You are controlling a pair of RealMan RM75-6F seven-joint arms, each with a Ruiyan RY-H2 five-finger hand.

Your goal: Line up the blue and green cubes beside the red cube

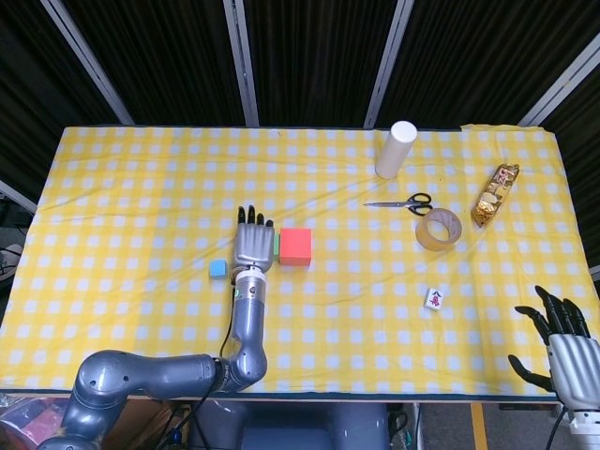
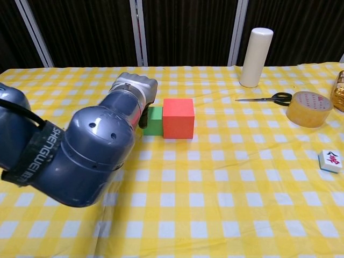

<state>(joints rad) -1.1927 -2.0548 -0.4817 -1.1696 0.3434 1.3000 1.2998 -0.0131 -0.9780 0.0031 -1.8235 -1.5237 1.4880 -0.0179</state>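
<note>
The left arm (image 1: pixel 159 380) is built from rounded segments with a glossy blue-grey shell. A dark strap (image 2: pixel 36 152) goes around one big segment, and it carries white capital letters that read like "SHENGWEI". A thin black cable (image 1: pixel 228 330) runs along the slim forearm near the wrist. The left hand (image 1: pixel 253 246) has a silver-grey metal back and black fingers (image 1: pixel 251 217). The right hand (image 1: pixel 565 352) looks the same: a pale silver-grey palm section with black fingers (image 1: pixel 548 310) and a black thumb.
</note>
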